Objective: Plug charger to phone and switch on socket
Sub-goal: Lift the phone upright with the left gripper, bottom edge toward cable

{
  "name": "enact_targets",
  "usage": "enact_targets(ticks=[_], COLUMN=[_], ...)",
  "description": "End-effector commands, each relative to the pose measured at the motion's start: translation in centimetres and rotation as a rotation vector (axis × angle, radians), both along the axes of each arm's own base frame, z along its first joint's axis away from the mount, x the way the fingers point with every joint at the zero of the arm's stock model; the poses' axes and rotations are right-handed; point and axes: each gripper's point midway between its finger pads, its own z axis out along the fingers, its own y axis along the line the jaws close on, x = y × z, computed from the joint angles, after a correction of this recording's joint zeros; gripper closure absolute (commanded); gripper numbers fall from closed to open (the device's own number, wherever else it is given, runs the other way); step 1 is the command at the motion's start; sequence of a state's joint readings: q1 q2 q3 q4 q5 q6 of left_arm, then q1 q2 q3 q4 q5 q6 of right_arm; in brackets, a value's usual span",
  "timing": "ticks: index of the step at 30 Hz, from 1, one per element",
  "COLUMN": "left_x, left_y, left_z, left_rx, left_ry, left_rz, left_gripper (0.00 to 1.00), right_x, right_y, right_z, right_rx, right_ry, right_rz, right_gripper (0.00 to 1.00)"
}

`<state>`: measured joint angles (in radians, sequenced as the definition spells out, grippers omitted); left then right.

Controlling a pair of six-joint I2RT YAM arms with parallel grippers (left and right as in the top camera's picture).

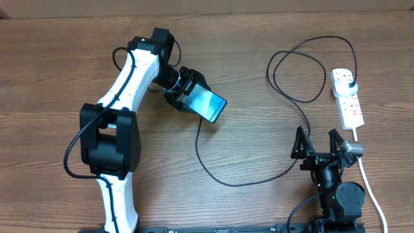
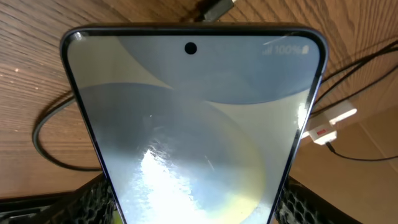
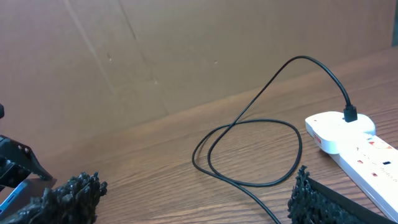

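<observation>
Black fingers of the left gripper are clamping the phone mid-table (charger trailing to the socket); the right gripper is hovering, spread wide, nearby.

1. Overhead: looks straight down from far above, taking in the whole table.
2. Left wrist: very near, the phone fills it; faces the distant socket.
3. Right wrist: low, looks across the table toward the same socket and looping charger, both seen overhead too.
</observation>
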<state>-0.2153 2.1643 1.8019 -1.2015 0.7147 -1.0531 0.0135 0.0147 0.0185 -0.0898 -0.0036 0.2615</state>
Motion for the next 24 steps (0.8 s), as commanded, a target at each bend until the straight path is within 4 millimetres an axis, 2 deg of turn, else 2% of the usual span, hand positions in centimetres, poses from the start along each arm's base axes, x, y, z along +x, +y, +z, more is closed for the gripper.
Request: enact_targets(ticks=[1,7,14,24], left_x=[0.4,0.1,0.0,0.0], left_y=[-1.0,-1.6,-1.8,-1.9], left_z=[1.5,2.3,2.5,2.6], left_rx=[-0.088,-0.146,-0.155,-0.161], left_ry=[0.018,0.042,0.068,0.079], left_rz=[0.020,0.022,0.045,0.055], left_gripper=[0.39,0.39,0.36,0.38], right_x=[0.0,0.0,0.0,0.0], right_y=[0.0,0.0,0.0,0.1], right_z=[-0.1,-0.1,-0.1,-0.1], right_rx=[0.003,0.003,0.003,0.003], right_ry=[-0.007,-0.007,-0.007,-0.007], right_rz=[0.003,0.003,0.003,0.004], right_gripper=[0.00,0.00,0.00,0.00])
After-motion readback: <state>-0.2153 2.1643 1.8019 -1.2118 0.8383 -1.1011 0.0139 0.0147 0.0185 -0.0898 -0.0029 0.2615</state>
